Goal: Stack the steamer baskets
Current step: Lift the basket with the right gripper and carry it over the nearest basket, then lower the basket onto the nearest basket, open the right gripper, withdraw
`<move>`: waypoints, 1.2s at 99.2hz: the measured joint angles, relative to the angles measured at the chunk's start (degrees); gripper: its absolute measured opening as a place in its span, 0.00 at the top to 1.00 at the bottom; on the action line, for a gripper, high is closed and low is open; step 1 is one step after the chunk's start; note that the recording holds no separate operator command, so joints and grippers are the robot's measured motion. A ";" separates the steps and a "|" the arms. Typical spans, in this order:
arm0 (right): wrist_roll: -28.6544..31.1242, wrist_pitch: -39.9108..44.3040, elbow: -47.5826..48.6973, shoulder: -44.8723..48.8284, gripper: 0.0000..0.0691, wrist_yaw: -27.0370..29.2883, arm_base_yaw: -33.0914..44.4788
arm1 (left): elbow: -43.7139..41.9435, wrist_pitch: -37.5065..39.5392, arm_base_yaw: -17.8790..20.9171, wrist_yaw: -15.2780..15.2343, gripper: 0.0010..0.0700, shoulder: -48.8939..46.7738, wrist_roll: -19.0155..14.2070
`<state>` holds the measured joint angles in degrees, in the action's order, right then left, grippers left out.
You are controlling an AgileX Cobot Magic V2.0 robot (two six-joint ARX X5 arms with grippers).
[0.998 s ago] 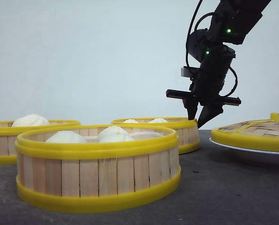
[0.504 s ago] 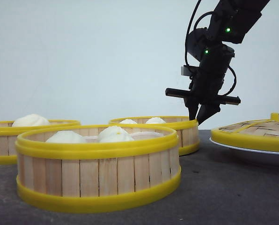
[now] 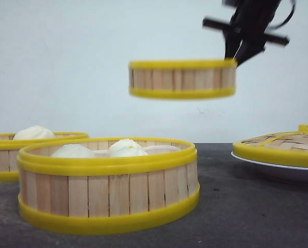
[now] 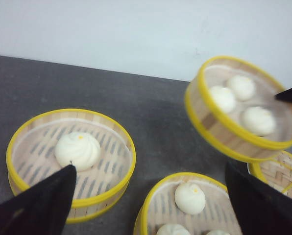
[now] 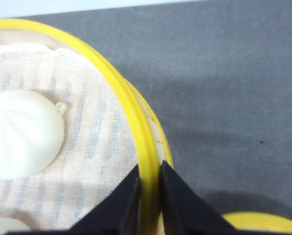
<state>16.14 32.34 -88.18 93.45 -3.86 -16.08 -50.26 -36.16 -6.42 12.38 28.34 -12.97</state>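
Observation:
One steamer basket (image 3: 182,78) hangs level, high above the table. My right gripper (image 3: 236,56) is shut on its yellow rim at the right side; the wrist view shows the jaws of that gripper (image 5: 150,174) pinching the rim, with buns inside the basket (image 5: 87,122). A second steamer basket (image 3: 107,181) with buns stands closest to the camera. A third (image 3: 19,150) sits at the left with one bun. My left gripper (image 4: 150,166) is open above the table, over the gap between the third basket (image 4: 70,161) and the second (image 4: 190,205).
A domed woven lid (image 3: 283,145) with a yellow rim and knob rests on a white plate (image 3: 267,166) at the right. The dark table meets a plain white wall behind.
My right gripper has closed on the rim of the back basket and raised it from the table to well above the other baskets. The other two baskets and the lid have stayed put.

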 joint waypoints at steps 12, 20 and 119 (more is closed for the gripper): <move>-2.91 4.90 0.00 -5.55 0.94 -4.76 -0.90 | 0.00 -1.01 0.00 0.00 0.15 -0.35 0.00; -4.09 7.19 0.00 -8.90 0.94 -7.39 -2.19 | 0.00 -1.07 0.00 0.00 0.15 -0.70 0.00; -10.16 7.76 4.83 -0.70 0.94 -7.26 -19.34 | 0.00 -0.96 0.00 0.00 0.15 -1.31 0.00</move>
<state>5.98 40.10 -83.35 92.75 -11.11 -35.42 -50.26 -37.12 -6.42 12.38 27.03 -12.97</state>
